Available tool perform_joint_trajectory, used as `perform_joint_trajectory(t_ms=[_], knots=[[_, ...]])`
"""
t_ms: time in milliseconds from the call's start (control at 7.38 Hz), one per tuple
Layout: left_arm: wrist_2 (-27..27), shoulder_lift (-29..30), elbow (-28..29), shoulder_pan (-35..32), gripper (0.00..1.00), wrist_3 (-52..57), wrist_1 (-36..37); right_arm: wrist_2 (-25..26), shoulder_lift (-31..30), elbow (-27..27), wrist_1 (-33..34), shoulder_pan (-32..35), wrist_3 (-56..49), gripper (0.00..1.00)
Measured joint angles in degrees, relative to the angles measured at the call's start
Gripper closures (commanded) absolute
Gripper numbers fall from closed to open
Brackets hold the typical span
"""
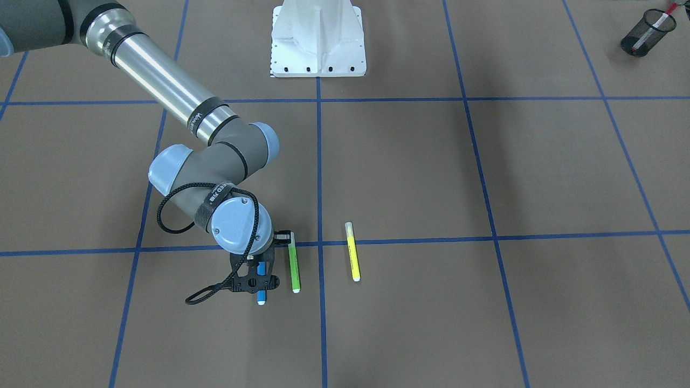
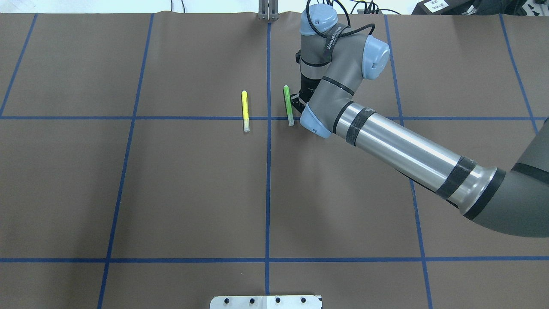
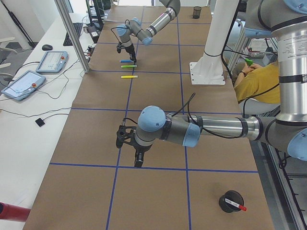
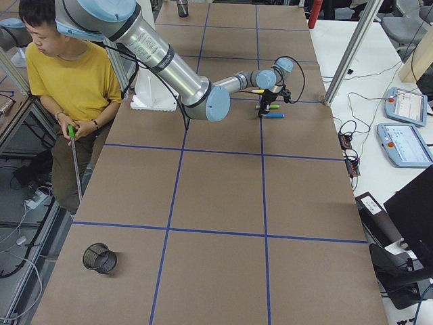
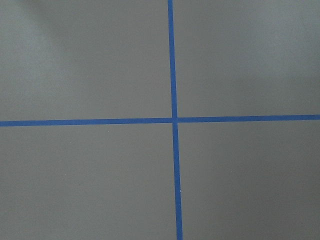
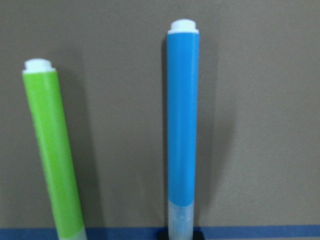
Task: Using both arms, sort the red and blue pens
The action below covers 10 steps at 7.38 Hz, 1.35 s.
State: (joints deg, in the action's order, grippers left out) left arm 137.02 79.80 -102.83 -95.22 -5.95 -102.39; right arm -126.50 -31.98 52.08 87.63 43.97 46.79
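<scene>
Right gripper (image 1: 259, 277) sits square over the blue pen (image 6: 183, 125), barrel running under its middle. Lined up for a lift, I'd judge, and the jaws have closed on the pen. Just beside it lies the green marker (image 1: 294, 264), the yellow marker (image 1: 352, 252) further out. The wrist view shows the pen centred; overhead, the arm hides it. Far off is the left gripper (image 3: 138, 159), jaws unreadable, near a mesh cup (image 3: 223, 203) holding the red pen (image 3: 236, 205).

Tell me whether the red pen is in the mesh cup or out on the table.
In. The red pen sits inside the black mesh cup, its red end poking above the rim.
</scene>
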Motion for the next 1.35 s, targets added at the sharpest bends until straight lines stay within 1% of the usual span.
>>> perform_joint_trajectory(t_ms=[406, 542, 677, 948, 1084, 1354], knots=[[0.0, 0.0, 0.2, 0.0, 0.00, 0.0, 0.1, -0.5, -0.5, 4.2, 0.4, 2.0, -0.1, 1.00], [0.0, 0.0, 0.4, 0.1, 0.00, 0.0, 0.1, -0.7, -1.8, 7.1, 0.7, 2.8, -0.2, 1.00], [0.1, 0.0, 0.5, 0.1, 0.00, -0.1, 0.2, -0.7, -4.2, 11.2, 1.6, 3.3, -0.5, 1.00], [0.1, 0.0, 0.8, 0.2, 0.00, -0.1, 0.4, -0.5, -8.3, 20.2, 7.8, 4.3, -5.0, 1.00], [0.1, 0.0, 1.1, 0.2, 0.00, -0.1, 0.4, -0.3, -10.3, 25.2, 12.4, 4.8, -7.9, 1.00], [0.1, 0.0, 1.3, 0.2, 0.00, -0.1, 0.5, 0.4, -15.8, 37.1, 22.3, 5.7, -14.5, 1.00]])
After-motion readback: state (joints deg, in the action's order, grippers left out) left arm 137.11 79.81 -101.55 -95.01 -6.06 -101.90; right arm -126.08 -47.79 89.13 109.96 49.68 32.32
